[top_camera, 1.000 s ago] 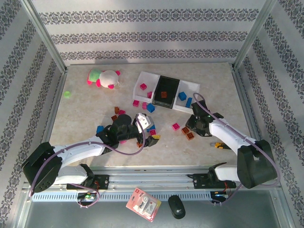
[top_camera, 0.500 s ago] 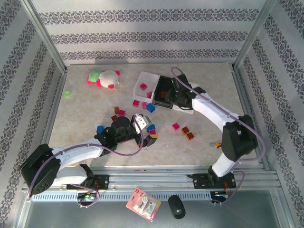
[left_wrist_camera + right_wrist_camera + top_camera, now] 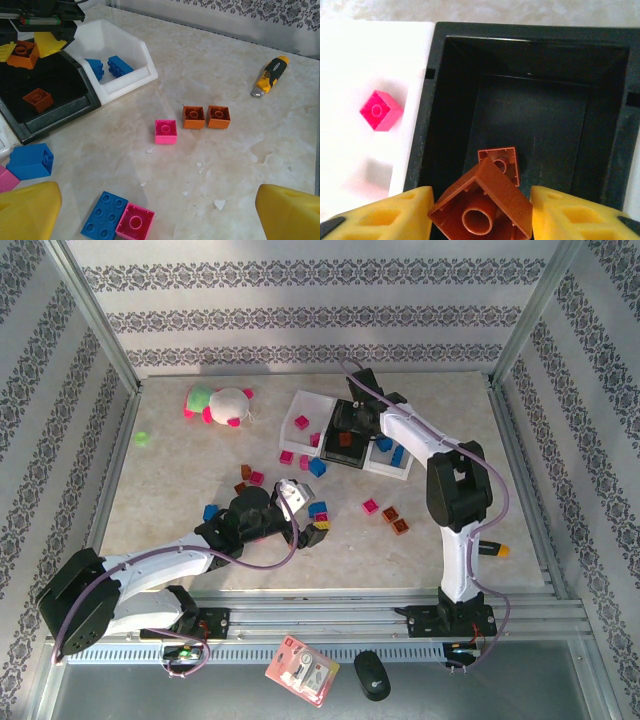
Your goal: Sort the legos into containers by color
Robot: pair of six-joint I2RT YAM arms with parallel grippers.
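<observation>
Reaching from the near edge over the middle of the bench (image 3: 250,155), the left claw (image 3: 159,212) has its jaws spread wide with nothing between them. Directly below it, a flat blue brick (image 3: 104,215) lies touching an adjoining pink brick (image 3: 135,222). A large blue brick (image 3: 31,161) lies near them, toward the trays. Toward the right edge lies a lone pink brick (image 3: 165,132), and just beyond it a pair of orange-brown bricks (image 3: 193,117) sits side by side. A yellow-and-black utility knife (image 3: 269,76) lies near the right edge. Three trays stand in a row toward the far edge. The right white tray (image 3: 135,80) holds two blue bricks (image 3: 112,66). The black tray (image 3: 445,90) in the middle holds a brown brick (image 3: 506,159). The right claw (image 3: 481,212) is above this tray with a tilted orange-brown brick (image 3: 480,200) between its fingers, hollow underside up. Whether the pads grip it cannot be told. The left white tray (image 3: 350,65) holds two pink bricks (image 3: 381,110). A plush toy (image 3: 222,404) lies near the far left corner, and a small green piece (image 3: 142,438) near the left edge.
</observation>
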